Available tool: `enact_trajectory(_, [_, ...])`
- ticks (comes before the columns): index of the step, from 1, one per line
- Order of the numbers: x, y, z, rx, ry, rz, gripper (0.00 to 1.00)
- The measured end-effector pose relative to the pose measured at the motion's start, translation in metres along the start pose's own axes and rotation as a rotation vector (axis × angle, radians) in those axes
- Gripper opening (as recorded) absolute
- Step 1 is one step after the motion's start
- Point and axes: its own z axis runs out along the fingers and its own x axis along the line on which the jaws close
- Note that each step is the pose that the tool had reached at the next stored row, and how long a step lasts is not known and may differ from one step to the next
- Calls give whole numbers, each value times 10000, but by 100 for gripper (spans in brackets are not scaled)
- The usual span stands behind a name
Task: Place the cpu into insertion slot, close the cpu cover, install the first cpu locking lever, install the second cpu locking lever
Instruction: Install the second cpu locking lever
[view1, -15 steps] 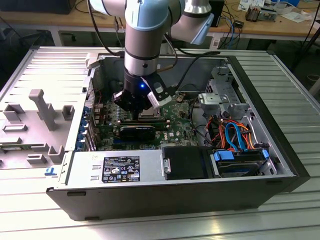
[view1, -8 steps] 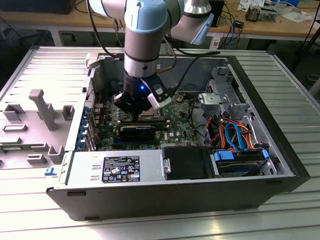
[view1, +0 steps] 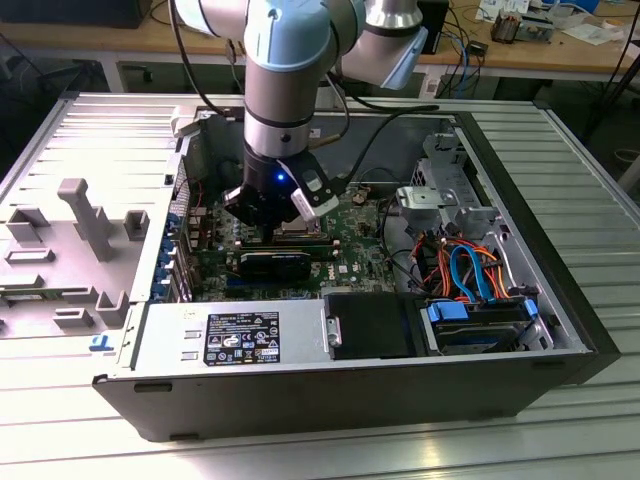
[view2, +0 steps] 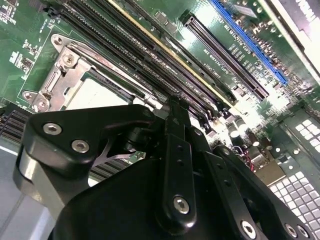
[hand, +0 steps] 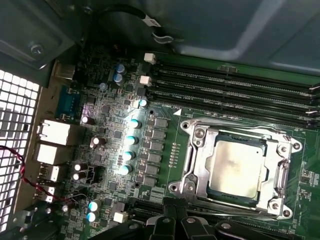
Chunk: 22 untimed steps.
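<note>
- The robot arm (view1: 285, 80) reaches down into an open computer case (view1: 350, 380) that lies flat on a ridged metal counter (view1: 560, 420).
- The hand (view1: 262, 215) is low over the green circuit board (view1: 345, 250), close to the socket area.
- In the second wrist view the black fingers (view2: 177, 165) look pressed close together, with nothing between them. The hand (view2: 175, 107) tip is just beside the socket, above the long black memory slots (view2: 150, 55).
- In the first wrist view the cpu (hand: 235, 167) lies flat inside the insertion slot (hand: 192, 162). Its dull grey top shows through the big window of the frame.
- The cpu cover (hand: 276, 175) lies down flat around the chip, and its silvery frame goes around all four sides.
- I cannot tell if the thin locking levers are hooked in place.
- In the second wrist view the same socket (view2: 65, 75) peeks out next to the hand, with a pale bit of the cpu (view2: 97, 95) showing.
- A silver-grey box with a black sticker (view1: 245, 340) sits at the near side of the case, and orange and blue cables (view1: 465, 270) lie toward the exterior view's right.
</note>
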Motion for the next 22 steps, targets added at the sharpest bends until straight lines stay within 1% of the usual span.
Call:
enact_trajectory(2, [2, 0, 1, -2, -2, 1, 11])
enact_trajectory(3, [2, 0, 1, 1, -17, 2, 11])
enact_trajectory(4, [3, 0, 0, 9, -52, 2, 11])
enact_trajectory(5, [3, -1, 0, 26, -128, -2, 11])
enact_trajectory(6, [1, 0, 1, 44, -245, -8, 11])
enact_trajectory(7, [2, 0, 1, 63, -337, -11, 11])
enact_trajectory(8, [4, 0, 2, 85, -449, -15, 11])
enact_trajectory(9, [9, 1, 3, 98, -521, -18, 11])
enact_trajectory(10, [16, 3, 6, 105, -564, -14, 11])
enact_trajectory(12, [27, 5, 14, 86, -575, 31, 11])
enact_trajectory(14, [46, 8, 22, 8, -588, 83, 11])
enact_trajectory(15, [50, 9, 25, -7, -592, 99, 11])
enact_trajectory(19, [57, 10, 26, -18, -595, 118, 11])
enact_trajectory(21, [78, 14, 29, -27, -597, 119, 11])
enact_trajectory(22, [82, 15, 42, -220, -631, 104, 11])
